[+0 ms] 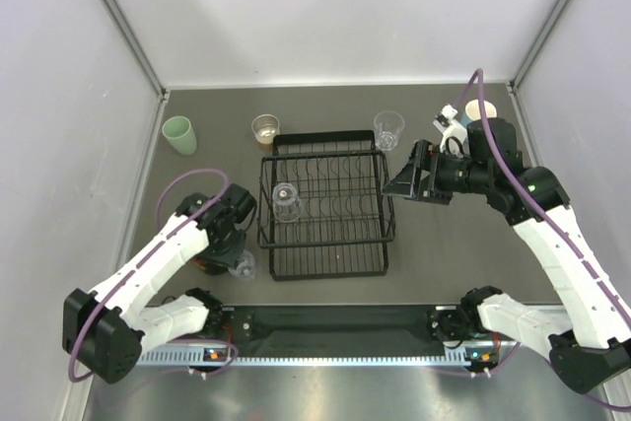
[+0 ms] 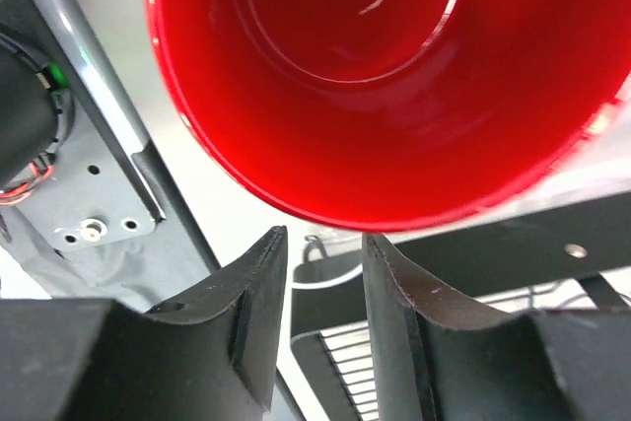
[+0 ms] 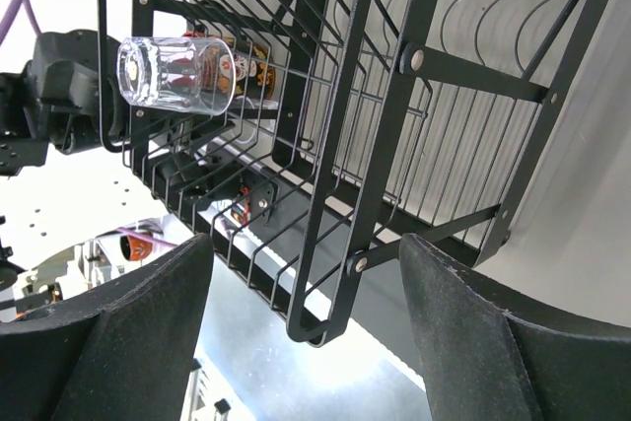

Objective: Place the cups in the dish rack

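The black wire dish rack stands mid-table and holds one clear glass standing up. In the right wrist view the rack fills the frame, with that glass at its far side. My right gripper is open and empty, just right of the rack's right side. My left gripper is narrowly open with nothing between the fingers. Its tips are just short of the red-lined dark cup, which in the top view is mostly hidden under the arm.
A clear glass stands beside the left gripper, off the rack's front left corner. A pale green tumbler, a tan cup and another clear glass stand behind the rack. A light blue mug sits behind the right arm.
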